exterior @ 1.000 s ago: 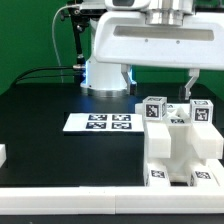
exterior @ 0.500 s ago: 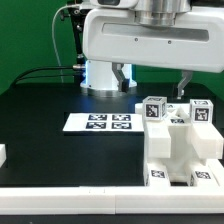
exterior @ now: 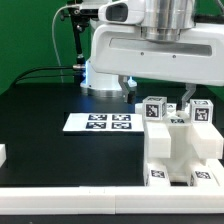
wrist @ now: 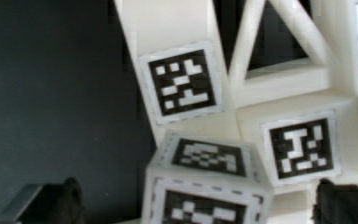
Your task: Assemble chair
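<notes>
The chair [exterior: 180, 145] is a cluster of white blocky parts with black-and-white tags at the exterior view's right, with tagged pieces [exterior: 155, 108] sticking up from it. My gripper [exterior: 157, 92] hangs open just above those pieces, one finger [exterior: 127, 88] on each side of the left one. In the wrist view the chair parts [wrist: 181, 80] fill the middle and right of the frame: a tall tagged post, an open frame behind it and several tags lower down. A tagged block [wrist: 208, 195] lies between my dark fingertips [wrist: 60, 203], and the gripper [wrist: 202, 205] touches nothing.
The marker board [exterior: 98, 122] lies flat on the black table [exterior: 50, 140] to the left of the chair. A small white piece [exterior: 2, 155] shows at the left edge. The robot's base [exterior: 105, 75] stands behind, before a green backdrop.
The arm has come down and slightly right toward the chair. Both fingers now show lower, flanking the left top tagged piece. The jaws stayed wide and the chair has not moved.
</notes>
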